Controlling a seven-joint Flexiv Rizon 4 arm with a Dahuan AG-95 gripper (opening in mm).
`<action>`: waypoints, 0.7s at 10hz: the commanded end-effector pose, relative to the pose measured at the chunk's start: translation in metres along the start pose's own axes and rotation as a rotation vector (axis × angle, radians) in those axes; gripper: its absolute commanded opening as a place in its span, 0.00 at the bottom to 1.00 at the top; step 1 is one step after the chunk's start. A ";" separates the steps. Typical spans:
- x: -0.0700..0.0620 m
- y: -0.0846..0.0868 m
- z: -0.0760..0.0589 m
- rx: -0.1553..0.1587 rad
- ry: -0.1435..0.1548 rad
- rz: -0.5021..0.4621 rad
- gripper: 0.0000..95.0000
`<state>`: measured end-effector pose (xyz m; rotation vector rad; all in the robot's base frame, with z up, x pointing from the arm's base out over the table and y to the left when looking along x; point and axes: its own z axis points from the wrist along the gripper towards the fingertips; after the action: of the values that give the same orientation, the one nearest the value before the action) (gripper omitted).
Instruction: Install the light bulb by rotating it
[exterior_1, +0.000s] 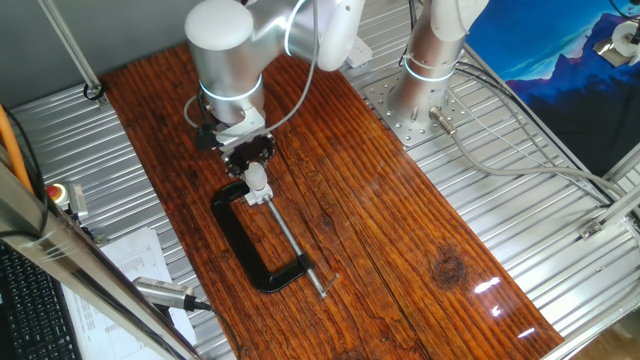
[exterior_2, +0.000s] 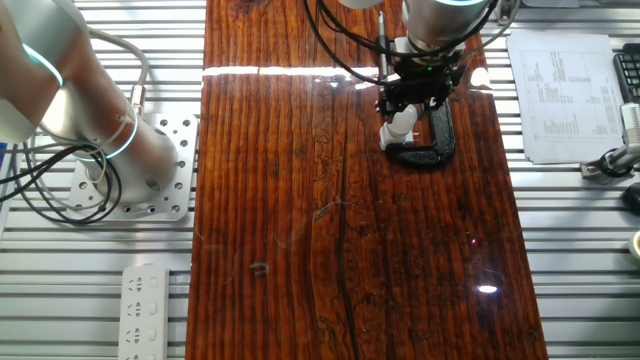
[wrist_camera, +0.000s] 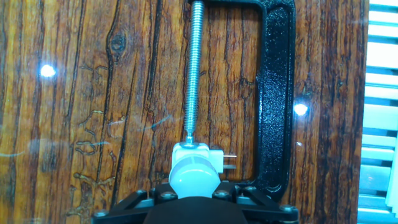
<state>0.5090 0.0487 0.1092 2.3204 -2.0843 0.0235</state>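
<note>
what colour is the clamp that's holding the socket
The C-clamp frame is black, with a silvery threaded screw. The hand view shows it best.

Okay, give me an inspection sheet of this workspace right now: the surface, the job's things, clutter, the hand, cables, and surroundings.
Surface: dark wooden board on a ribbed metal table, with glare spots.
Job's things: light bulb sits in a small white socket, which is held in a black clamp lying flat, its screw pressing on the socket.
Clutter: nothing seen on the board.
Hand: the hand is down over the bulb; whether its fingers grip cannot be told.
Cables: grey cables across the metal table; a cable loops off the arm.
Surroundings: second arm base, power strip, printed sheet, blue poster.
</note>
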 end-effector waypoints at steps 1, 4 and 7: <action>0.000 0.001 0.000 -0.052 0.013 -0.008 0.40; 0.000 0.001 -0.001 -0.035 0.011 0.006 1.00; 0.000 0.000 -0.001 -0.037 0.015 0.031 1.00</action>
<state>0.5092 0.0483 0.1101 2.2633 -2.0969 0.0151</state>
